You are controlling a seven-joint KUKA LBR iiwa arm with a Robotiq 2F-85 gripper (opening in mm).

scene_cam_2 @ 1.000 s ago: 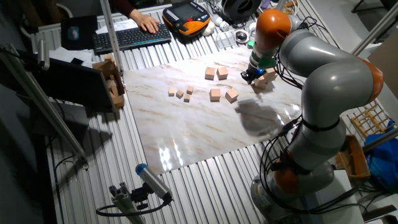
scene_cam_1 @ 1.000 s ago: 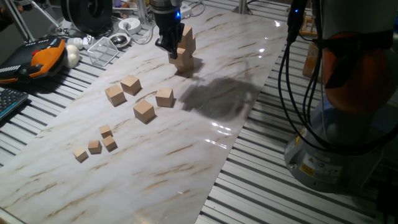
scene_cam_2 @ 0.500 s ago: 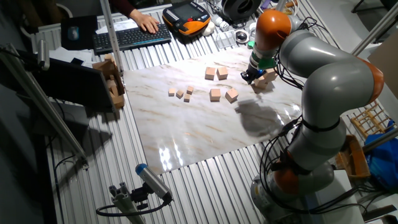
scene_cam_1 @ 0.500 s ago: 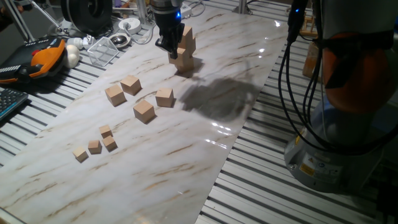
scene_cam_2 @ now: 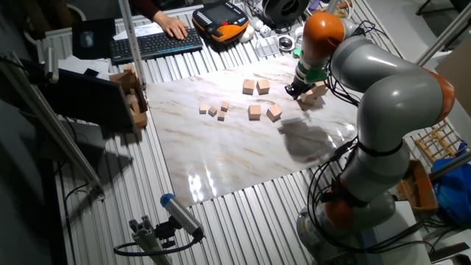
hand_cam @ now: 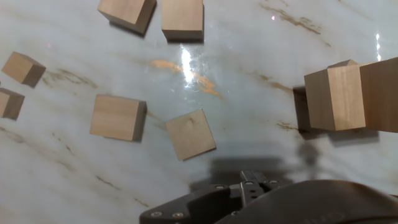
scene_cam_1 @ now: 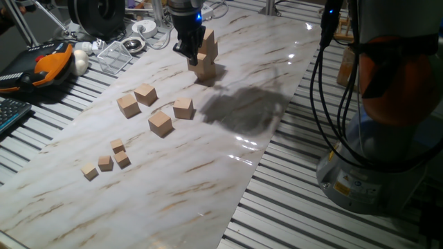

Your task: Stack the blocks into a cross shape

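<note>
A stack of blocks (scene_cam_1: 208, 52) stands at the far end of the marble board, with blocks jutting out at mid height. My gripper (scene_cam_1: 188, 47) hangs close against the stack's left side, and its dark fingers are shut and hold no block. The other fixed view shows the gripper (scene_cam_2: 296, 88) just left of the stack (scene_cam_2: 315, 92). In the hand view the stack (hand_cam: 348, 96) sits at the right edge and the gripper's closed fingers show at the bottom edge. Several loose blocks (scene_cam_1: 160, 123) lie mid-board.
Several much smaller cubes (scene_cam_1: 105, 163) lie nearer the board's near-left end. A wire basket (scene_cam_1: 114, 55), an orange pendant (scene_cam_1: 48, 66) and a keyboard (scene_cam_2: 154, 44) sit off the board. The arm's base (scene_cam_1: 387, 138) and cables stand at the right.
</note>
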